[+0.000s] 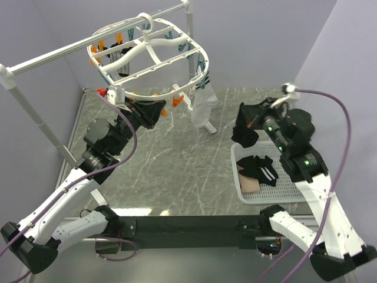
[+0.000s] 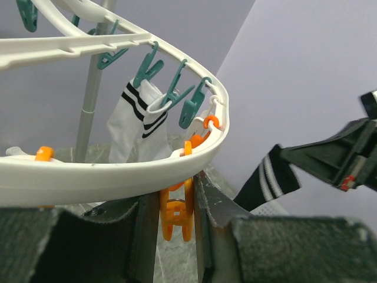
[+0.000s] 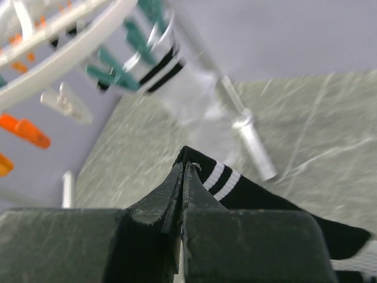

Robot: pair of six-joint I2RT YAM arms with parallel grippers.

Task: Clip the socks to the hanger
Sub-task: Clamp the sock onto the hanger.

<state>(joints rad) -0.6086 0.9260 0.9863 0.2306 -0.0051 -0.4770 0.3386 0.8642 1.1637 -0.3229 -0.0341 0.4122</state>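
Black sock with white cuff stripes is pinched in right hand, fingers fully closed on the cuff, sock dangling above tabletop. Right arm raised, wrist angled toward hanger. Left arm stretched up and forward, left hand clamped on orange clip under hanger's near rim. Hanger hooks over silver rail. White sock hangs clipped at hanger's right side. More socks, black-striped and pinkish-beige, lie in white tray beside right arm.
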